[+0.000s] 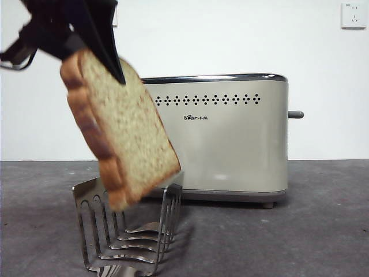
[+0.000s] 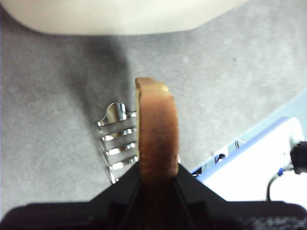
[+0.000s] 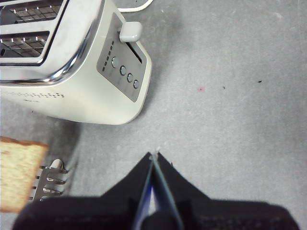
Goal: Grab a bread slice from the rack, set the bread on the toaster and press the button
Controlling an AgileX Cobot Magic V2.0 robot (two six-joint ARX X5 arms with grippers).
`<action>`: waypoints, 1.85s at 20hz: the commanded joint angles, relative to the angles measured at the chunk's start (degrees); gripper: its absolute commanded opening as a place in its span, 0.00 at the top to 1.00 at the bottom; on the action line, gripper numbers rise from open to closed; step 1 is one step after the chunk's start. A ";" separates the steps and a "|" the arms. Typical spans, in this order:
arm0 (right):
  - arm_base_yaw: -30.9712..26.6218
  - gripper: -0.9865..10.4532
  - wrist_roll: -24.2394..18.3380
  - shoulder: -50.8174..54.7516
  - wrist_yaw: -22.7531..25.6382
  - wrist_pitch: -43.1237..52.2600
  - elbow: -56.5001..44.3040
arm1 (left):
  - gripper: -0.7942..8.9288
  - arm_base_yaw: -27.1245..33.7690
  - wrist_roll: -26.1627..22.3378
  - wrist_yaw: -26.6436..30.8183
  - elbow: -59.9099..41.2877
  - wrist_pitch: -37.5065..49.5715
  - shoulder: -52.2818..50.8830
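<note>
Bread slice [image 1: 124, 135], thick and speckled with a lumpy brown crust, hangs tilted above the shiny steel rack [image 1: 130, 231], pinched at its top by the left gripper [image 2: 156, 179]. Boxy cream toaster [image 1: 230, 138] stands behind. Right gripper [image 3: 154, 160] hovers beside it, jaws pressed together, empty.

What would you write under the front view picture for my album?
The left tool holds the slice of bread tilted above the rack, in front of the toaster.

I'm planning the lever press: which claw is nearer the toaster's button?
Right. The right claw hovers shut beside the button; the left claw holds the slice of bread over the rack.
</note>
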State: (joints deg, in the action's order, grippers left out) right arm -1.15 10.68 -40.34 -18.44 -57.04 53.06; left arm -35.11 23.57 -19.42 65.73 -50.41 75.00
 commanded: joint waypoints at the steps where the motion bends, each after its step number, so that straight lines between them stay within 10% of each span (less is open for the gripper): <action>1: 0.00 0.91 -0.44 -0.02 0.28 0.35 0.17 | 0.89 -0.24 -5.79 -0.02 4.31 -2.84 0.11; 9: 0.00 0.91 -0.44 -0.02 0.90 0.42 0.17 | 0.89 -0.22 -33.16 0.00 24.83 -15.78 0.11; 16: 0.00 0.91 -0.35 -0.07 0.90 0.33 0.17 | 0.93 -0.22 -63.60 1.16 34.56 -7.93 0.13; 26: 0.00 0.91 0.20 -0.09 0.94 0.04 0.17 | 0.93 -0.24 -78.18 2.97 35.47 -5.07 8.66; 37: 0.00 0.91 0.15 -1.75 3.10 0.02 0.15 | 0.93 -1.73 -82.73 3.02 42.05 -7.13 18.60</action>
State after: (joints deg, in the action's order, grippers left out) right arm -1.15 10.72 -42.17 -15.42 -57.21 53.06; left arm -36.64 -57.82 -16.08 107.70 -58.08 93.32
